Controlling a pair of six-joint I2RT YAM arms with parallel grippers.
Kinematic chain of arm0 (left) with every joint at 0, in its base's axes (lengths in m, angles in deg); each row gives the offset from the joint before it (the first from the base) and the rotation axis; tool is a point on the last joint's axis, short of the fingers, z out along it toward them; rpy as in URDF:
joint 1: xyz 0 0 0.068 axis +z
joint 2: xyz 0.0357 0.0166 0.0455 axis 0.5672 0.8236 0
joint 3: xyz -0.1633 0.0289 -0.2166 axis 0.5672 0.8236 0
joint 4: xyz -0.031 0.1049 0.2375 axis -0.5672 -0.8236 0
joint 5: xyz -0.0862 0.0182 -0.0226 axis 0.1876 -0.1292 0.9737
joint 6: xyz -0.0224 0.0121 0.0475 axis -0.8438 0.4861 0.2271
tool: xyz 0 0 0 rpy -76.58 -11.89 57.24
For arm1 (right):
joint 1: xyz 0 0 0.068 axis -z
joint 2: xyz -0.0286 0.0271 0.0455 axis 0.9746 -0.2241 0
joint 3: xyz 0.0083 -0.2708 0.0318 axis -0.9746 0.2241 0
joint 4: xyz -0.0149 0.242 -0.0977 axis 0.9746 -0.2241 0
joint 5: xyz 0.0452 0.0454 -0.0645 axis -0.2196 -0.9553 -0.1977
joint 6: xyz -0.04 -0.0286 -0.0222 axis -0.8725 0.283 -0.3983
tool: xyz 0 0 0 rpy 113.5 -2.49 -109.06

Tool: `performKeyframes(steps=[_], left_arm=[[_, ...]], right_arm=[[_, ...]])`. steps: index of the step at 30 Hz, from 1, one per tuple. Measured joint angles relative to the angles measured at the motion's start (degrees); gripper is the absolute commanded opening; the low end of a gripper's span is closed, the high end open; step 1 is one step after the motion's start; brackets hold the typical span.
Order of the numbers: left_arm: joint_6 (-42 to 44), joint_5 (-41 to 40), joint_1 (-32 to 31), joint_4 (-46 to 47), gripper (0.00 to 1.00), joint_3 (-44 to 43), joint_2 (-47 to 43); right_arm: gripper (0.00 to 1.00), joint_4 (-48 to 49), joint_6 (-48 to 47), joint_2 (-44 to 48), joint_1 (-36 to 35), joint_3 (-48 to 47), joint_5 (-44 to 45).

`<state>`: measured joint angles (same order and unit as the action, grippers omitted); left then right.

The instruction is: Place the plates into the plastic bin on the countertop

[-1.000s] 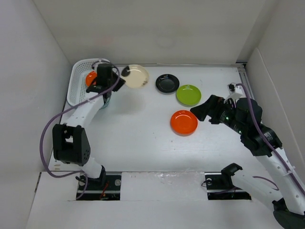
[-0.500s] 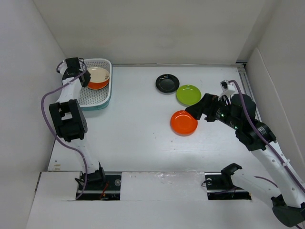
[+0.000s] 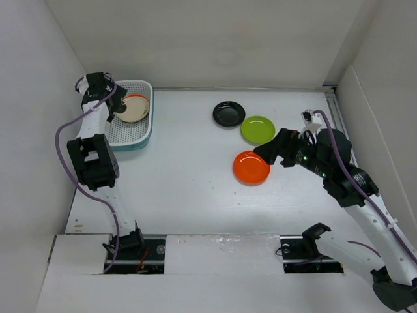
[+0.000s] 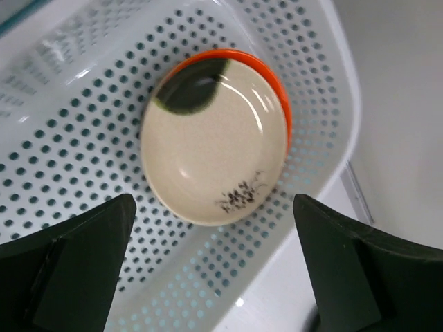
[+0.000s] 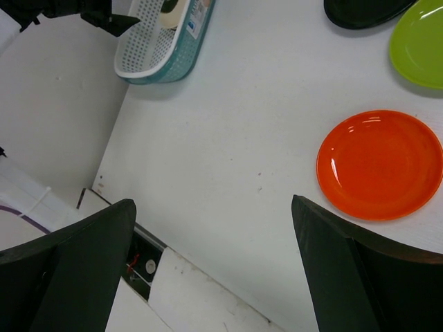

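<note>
Over the far-left corner of the countertop (image 3: pixel 189 195), your left gripper (image 3: pixel 107 98) hangs above the bin (image 3: pixel 128 134) with its fingers spread wide and nothing between them. The cream plate (image 4: pixel 211 149) lies flat beneath it, stacked on an orange one (image 4: pixel 280 104) whose rim peeks out along one side only. The bin's long axis runs from the near edge toward the back wall, and the stack sits in its far half. Moving right, you find the black plate (image 3: pixel 229 114), the green plate (image 3: pixel 258 129) and the loose orange plate (image 3: pixel 251 167) close together right of centre, well apart from the bin. Your right gripper (image 3: pixel 266 155) hovers just beside the loose orange plate's right edge, fingers parted and empty. That plate lies to its left, toward the bin, and being round it offers no preferred axis. Judge the right arm plainly the nearer one for the next pick. A sticker (image 5: pixel 199 19) on the bin's side carries print too small to read. The cream plate's dark marks look like decoration, not lettering.
</note>
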<state>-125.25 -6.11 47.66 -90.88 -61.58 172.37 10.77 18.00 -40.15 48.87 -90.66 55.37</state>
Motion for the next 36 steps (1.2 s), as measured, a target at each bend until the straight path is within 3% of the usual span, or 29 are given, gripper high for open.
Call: performKeyframes(steps=[4,9,12,16,22,30,35,36], left_arm=[[2.71,2.25,-2.6,2.69,0.99,4.42,-6.36],[5.4,9.9,-16.24,11.08,0.99,11.67,-16.59],[5.77,15.21,-26.14,17.73,0.99,15.15,-16.68],[5.92,19.06,-33.81,21.59,0.99,17.59,-9.99],[5.57,18.93,-35.47,21.7,0.99,17.57,3.67],[4.07,15.47,-35.12,22.29,0.97,8.74,9.7],[2.56,14.91,-35.1,20.79,0.8,-0.31,16.44],[2.27,15.04,-35.1,20.61,0.7,-2.36,17.88]], right_arm=[[1.0,-0.04,0.04,0.7,0.0,0.0,0.39],[1.0,-0.04,1.62,1.38,0.0,0.0,3.39],[1.0,-0.42,3.63,0.98,0.0,0.0,6.93],[1.0,-1.49,5.53,0.55,0.0,0.0,10.32],[1.0,-4.72,6.62,2.56,0.0,-2.1,15.91],[1.0,-6.95,7.52,7.65,0.02,-4.74,18.84],[1.0,-8.04,7.82,8.55,0.02,-4.74,19.85],[1.0,-8.2,7.89,8.5,0.02,-4.74,19.85]])
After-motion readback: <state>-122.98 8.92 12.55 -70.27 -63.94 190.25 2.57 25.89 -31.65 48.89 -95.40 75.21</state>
